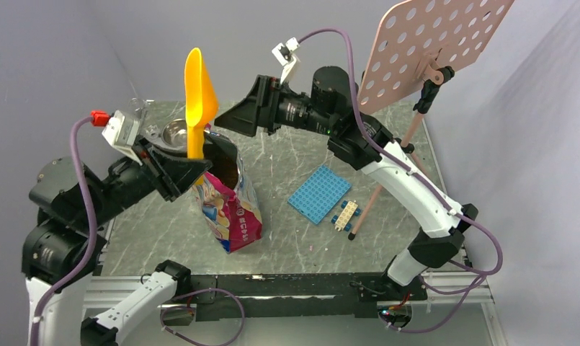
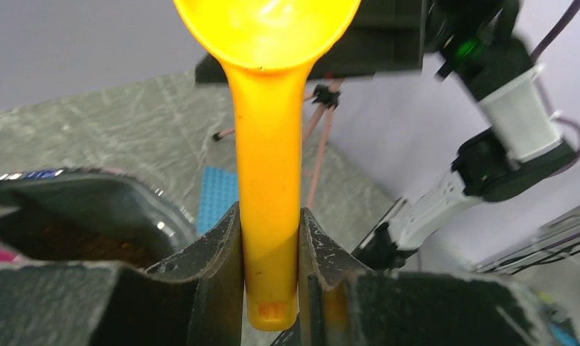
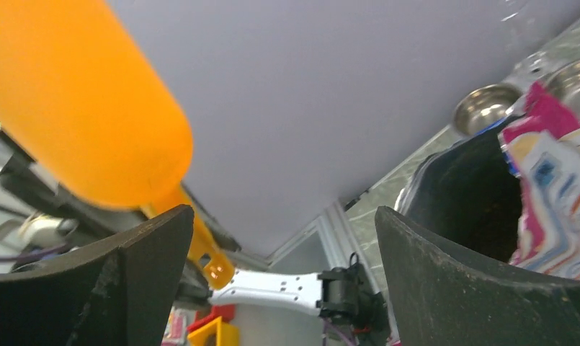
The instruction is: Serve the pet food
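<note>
My left gripper is shut on the handle of the orange-yellow scoop, which stands upright with its bowl on top. The scoop's bowl looks empty. Just below it stands the pink printed pouch, open at the top. Brown pet food shows inside the pouch. My right gripper is open with nothing between its fingers. It hangs beside the scoop's bowl, to the right of it in the top view. The pouch's mouth lies behind the right finger.
Twin steel bowls sit at the back left, behind the pouch. A blue studded plate and small bricks lie right of centre. A pink perforated board on a thin stand rises at the back right.
</note>
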Controlling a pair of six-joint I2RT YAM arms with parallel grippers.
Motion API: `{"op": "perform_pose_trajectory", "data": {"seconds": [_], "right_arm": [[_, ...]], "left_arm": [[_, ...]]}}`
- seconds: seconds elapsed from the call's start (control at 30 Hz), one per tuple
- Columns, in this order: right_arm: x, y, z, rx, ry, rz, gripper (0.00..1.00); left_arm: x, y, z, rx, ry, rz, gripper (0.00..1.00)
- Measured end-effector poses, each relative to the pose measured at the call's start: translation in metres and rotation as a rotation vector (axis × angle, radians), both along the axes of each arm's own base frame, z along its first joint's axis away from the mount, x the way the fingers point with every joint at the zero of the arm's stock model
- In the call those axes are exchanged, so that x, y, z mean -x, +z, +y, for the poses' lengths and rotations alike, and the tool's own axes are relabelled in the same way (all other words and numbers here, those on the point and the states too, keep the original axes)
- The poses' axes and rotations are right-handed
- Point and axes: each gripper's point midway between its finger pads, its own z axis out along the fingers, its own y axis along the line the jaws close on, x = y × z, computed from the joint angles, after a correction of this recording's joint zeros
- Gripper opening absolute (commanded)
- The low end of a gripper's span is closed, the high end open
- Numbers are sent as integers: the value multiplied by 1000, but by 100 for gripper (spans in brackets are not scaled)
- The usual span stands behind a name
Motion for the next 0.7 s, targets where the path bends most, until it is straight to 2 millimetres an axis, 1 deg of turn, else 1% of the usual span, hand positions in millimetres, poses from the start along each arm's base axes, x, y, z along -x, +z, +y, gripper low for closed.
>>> {"op": "perform_pose_trajectory", "data": {"seconds": [0.1, 0.2, 0.37, 0.43, 0.5, 0.57, 0.63, 0.7], "right_arm": [[-13, 8, 0, 42, -64, -30, 100], [-16, 6, 2, 75, -91, -63, 100], [4, -5, 14, 125, -65, -110, 100], [11, -8, 18, 139, -51, -125, 100], [13, -11, 21, 153, -52, -129, 100], [6, -9, 24, 159, -79, -130, 99], [-6, -7, 28, 165, -124, -126, 97], [-18, -6, 33, 174, -169, -116, 91]], "left_arm": [[8, -13, 15, -116, 46, 2, 0], [10, -30, 32, -231, 103, 30, 0], [4, -65, 55, -393, 195, 116, 0], [3, -74, 60, -432, 209, 136, 0], [3, -84, 64, -472, 213, 154, 0], [4, -92, 66, -502, 210, 159, 0], [7, -99, 69, -530, 203, 160, 0], [12, -106, 72, -557, 195, 164, 0]]}}
